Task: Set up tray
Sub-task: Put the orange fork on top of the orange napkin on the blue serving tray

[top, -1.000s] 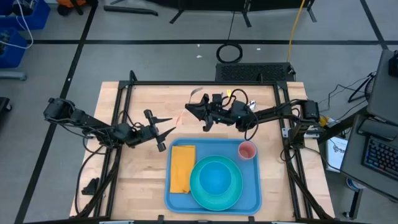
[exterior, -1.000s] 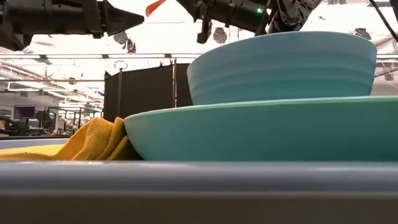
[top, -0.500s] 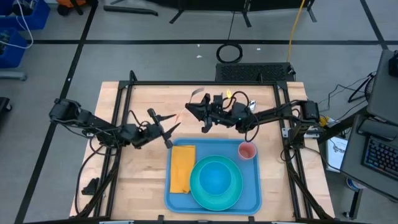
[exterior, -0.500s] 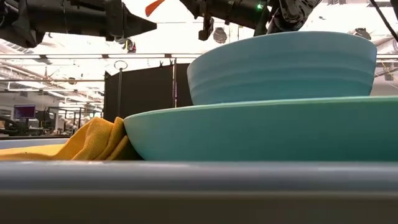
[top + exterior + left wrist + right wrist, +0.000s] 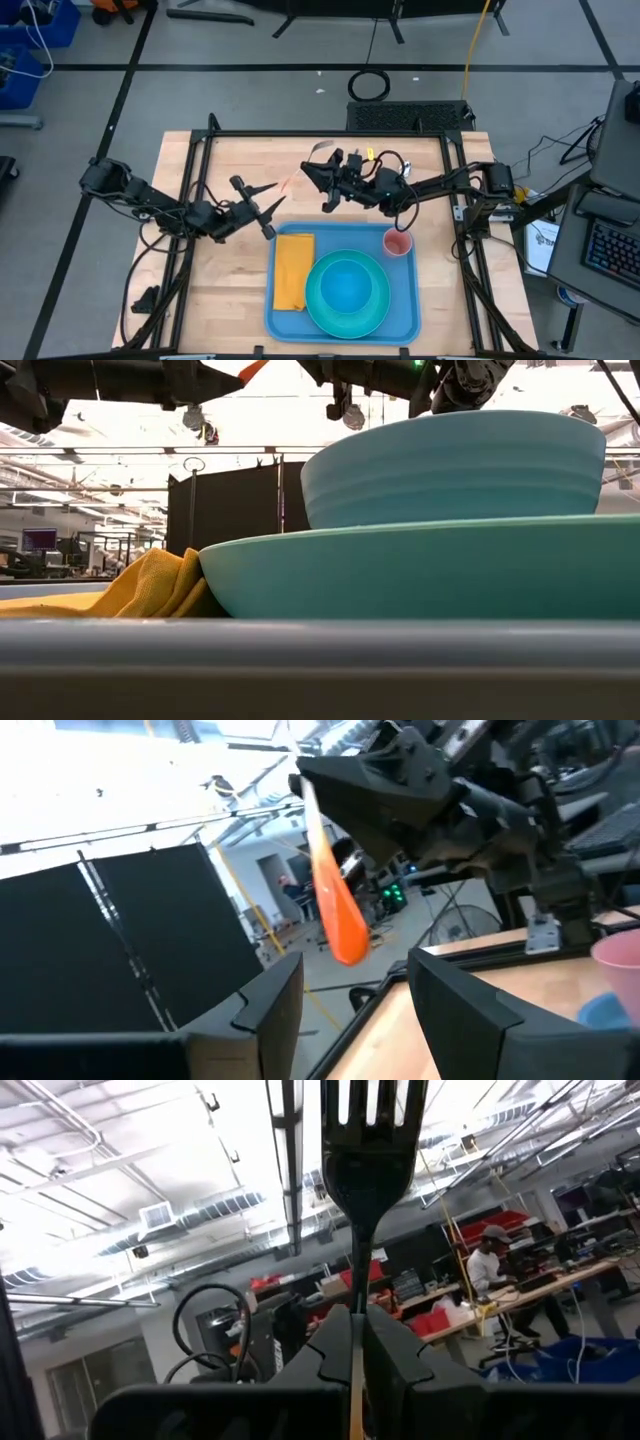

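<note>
The blue tray (image 5: 405, 318) lies at the table's near middle. It carries a yellow napkin (image 5: 293, 268), a turquoise plate (image 5: 375, 312) with a bowl (image 5: 347, 283) on it, and a pink cup (image 5: 398, 243). My right gripper (image 5: 312, 174) hovers above the table beyond the tray, shut on a fork (image 5: 368, 1170). The fork's orange handle (image 5: 335, 910) sticks out toward my left gripper (image 5: 268, 208). That gripper is open, left of the tray's far left corner. In its wrist view the handle's free end shows just beyond the gap between its fingers, untouched. My right gripper pinches the fork between its two shut fingers (image 5: 330, 1342) at the neck just below the tines (image 5: 357, 1295). The fork is lifted clear of the table. Its tines point away from the fingers, and its orange handle (image 5: 289, 186) slants out toward the table's left.
A black metal frame (image 5: 300, 134) borders the table's far edge and both sides. Bare wood (image 5: 225, 290) lies left of the tray. In the low view the tray rim (image 5: 300, 650), plate (image 5: 450, 570) and bowl (image 5: 450, 460) fill the foreground. People sit at desks in the room behind.
My left gripper has risen a little, closing on the fork's orange handle, and has stayed open. My right gripper has risen a little, still holding the fork.
</note>
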